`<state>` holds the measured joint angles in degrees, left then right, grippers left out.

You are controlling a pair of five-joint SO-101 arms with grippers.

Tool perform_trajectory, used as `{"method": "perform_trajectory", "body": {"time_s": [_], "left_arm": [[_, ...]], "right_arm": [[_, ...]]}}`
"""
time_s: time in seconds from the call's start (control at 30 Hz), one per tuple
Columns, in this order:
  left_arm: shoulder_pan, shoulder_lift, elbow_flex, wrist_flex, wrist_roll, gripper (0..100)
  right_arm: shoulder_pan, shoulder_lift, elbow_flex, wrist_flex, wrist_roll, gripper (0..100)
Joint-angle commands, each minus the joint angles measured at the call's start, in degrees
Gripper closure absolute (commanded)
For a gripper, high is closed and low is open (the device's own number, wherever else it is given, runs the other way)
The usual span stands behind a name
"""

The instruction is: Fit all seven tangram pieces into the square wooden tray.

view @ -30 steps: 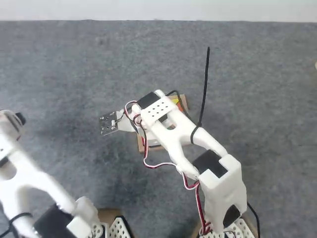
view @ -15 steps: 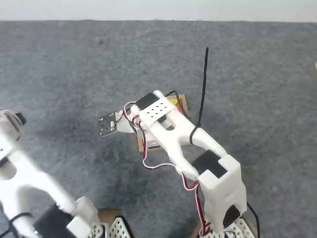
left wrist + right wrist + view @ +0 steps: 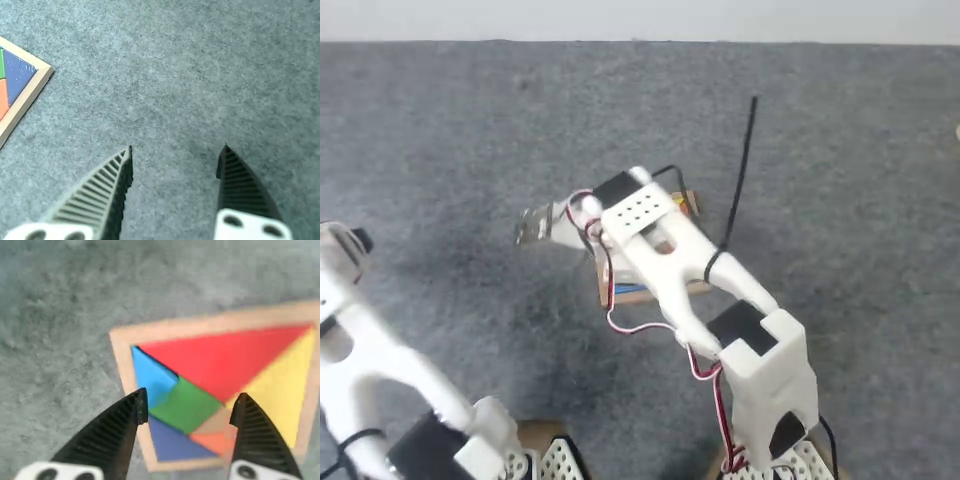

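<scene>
Broadly, the grey, felt-like counter (image 3: 440, 130) carries everything, and the right arm (image 3: 660, 250) stretches out over its middle. Beneath that arm the square wooden tray (image 3: 120, 365) lies flat. It looks stiff and light, so a nudge would likely shift it, though the felt should hold it somewhat.

The right gripper (image 3: 191, 395) hangs above the tray with its jaws spread wide and nothing between them. The left gripper (image 3: 177, 148) hangs over bare counter, off to one side of the tray's corner, just as wide and holding nothing.

Inside the tray a red triangle (image 3: 220, 357) and a yellow triangle (image 3: 280, 390) fill one half. A dark blue piece (image 3: 172, 442), a light blue piece (image 3: 150, 377), a green square (image 3: 187, 407) and an orange piece (image 3: 212, 440) pack the rest. A pale patch (image 3: 215, 422) between green and orange may be bare wood or a seventh piece; I cannot tell.

The pieces look thin, rigid, smooth and light. Lying flush they offer little edge to pinch, so pushing at a corner probably suits them better. A loose one is best taken across two opposite straight edges.
</scene>
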<state>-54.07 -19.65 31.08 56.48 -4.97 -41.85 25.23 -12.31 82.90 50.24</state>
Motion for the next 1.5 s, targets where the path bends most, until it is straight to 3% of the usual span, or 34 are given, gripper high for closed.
{"method": "perform_trajectory", "body": {"time_s": [0.0,0.13,0.27,0.47,0.6,0.77,0.93,1.07,1.23,1.47], "left_arm": [[0.8,-2.4,-4.6,3.6,0.4,73],[6.3,-2.9,-8.8,10.4,0.2,73],[13.7,-3.0,-13.0,17.8,0.1,73],[26.4,-3.2,-13.0,21.5,0.7,73],[34.3,-5.8,-11.4,20.6,2.6,73],[41.0,-6.0,-7.1,19.2,-0.4,73],[54.0,-1.8,2.7,11.9,-10.8,73],[57.1,2.5,6.3,4.6,-14.2,73],[61.4,7.8,6.3,1.1,-14.3,73],[67.1,13.0,6.6,-1.3,-13.0,73]], "right_arm": [[3.1,-6.4,-4.7,3.8,-5.9,71.8],[8.6,-12.5,-4.7,4.2,-12.2,77.9],[18.9,-21.8,-2.4,5.7,-20.0,81.7],[31.9,-40.7,17.3,-1.6,-23.0,81.8],[30.4,-51.2,36.0,-11.0,-22.6,81.8],[22.9,-47.8,44.0,-13.1,-23.9,81.8],[35.0,-46.0,45.5,-13.4,-34.4,82.0],[42.2,-49.4,53.7,-19.0,-33.8,81.9],[43.1,-52.2,64.0,-26.6,-31.6,81.9],[43.1,-52.3,64.5,-27.5,-31.6,82.0]]}}
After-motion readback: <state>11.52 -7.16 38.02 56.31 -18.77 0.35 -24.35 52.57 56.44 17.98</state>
